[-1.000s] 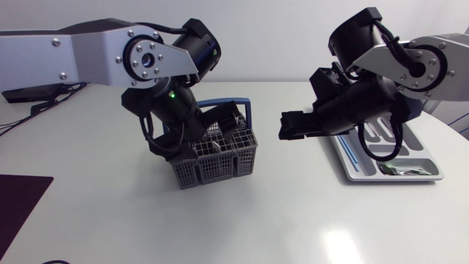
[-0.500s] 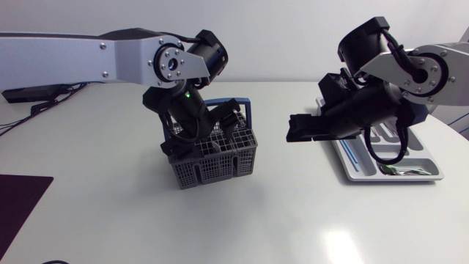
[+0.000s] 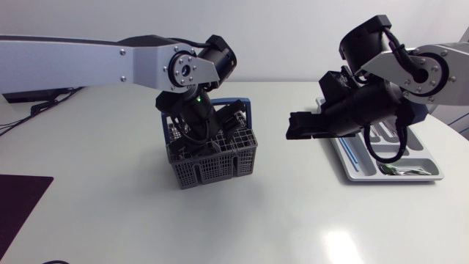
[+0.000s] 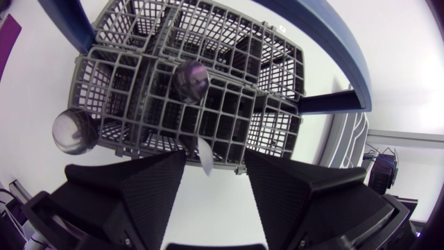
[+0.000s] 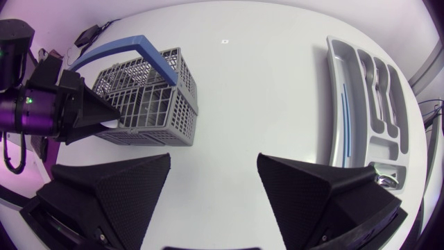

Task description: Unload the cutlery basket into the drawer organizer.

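Note:
The grey wire cutlery basket [image 3: 220, 163] with a blue handle [image 3: 245, 110] stands at the table's middle. My left gripper [image 3: 224, 130] hangs over it, pointing down into it. In the left wrist view the left gripper [image 4: 215, 158] is open, and a thin pale utensil handle [image 4: 205, 154] stands between its fingers without being touched from both sides. Two spoon bowls [image 4: 191, 80] [image 4: 71, 132] show in the basket's compartments. My right gripper [image 3: 294, 126] hovers open and empty between the basket and the drawer organizer [image 3: 350, 163]. In the right wrist view both the basket [image 5: 149, 104] and the organizer [image 5: 340, 104] lie ahead of the right gripper [image 5: 214, 167].
The white organizer holds several pieces of cutlery [image 5: 380, 87] in its slots and something dark at its near end [image 3: 399, 170]. A dark mat [image 3: 18, 202] lies at the table's front left edge. Bare tabletop lies in front of the basket.
My left arm has shifted right and settled over the basket, its fingers drawing closer together around the pale handle. The right gripper moved slightly right, then stayed put.

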Robot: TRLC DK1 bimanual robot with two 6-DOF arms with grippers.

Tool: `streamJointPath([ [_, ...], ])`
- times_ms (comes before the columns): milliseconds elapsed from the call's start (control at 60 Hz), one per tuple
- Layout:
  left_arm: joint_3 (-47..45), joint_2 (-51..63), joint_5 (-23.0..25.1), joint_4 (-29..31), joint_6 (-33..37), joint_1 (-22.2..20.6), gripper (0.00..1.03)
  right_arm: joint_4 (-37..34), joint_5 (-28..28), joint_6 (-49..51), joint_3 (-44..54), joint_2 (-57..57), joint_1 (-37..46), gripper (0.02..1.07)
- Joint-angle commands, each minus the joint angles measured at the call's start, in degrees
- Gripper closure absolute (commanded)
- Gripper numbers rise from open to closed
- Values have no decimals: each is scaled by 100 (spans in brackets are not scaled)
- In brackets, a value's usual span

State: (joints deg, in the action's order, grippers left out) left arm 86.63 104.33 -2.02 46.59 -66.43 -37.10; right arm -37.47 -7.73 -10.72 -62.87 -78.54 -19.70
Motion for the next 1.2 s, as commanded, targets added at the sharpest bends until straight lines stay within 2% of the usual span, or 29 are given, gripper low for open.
streamJointPath([
  [0,144,157,-97,-9,-212,-16,54,47,-36,0,179,-65,19,17],
  [100,91,166,-369,-18,-212,-25,68,65,-36,9,196,-65,19,17],
  [150,73,157,-422,-27,-212,-34,71,65,-36,17,205,-73,28,17],
  [583,47,78,-352,-36,-247,-148,72,91,-36,9,240,-73,28,17],
  [800,21,87,-352,-36,-247,-131,75,91,-36,9,267,-65,37,17],
  [850,12,96,-352,-27,-238,-139,79,82,-36,9,275,-65,37,17],
  [1133,-15,87,-369,-18,-230,-122,79,91,-36,0,284,-65,19,17],
  [1183,-32,87,-378,-9,-230,-122,82,91,-36,0,284,-65,19,17],
])
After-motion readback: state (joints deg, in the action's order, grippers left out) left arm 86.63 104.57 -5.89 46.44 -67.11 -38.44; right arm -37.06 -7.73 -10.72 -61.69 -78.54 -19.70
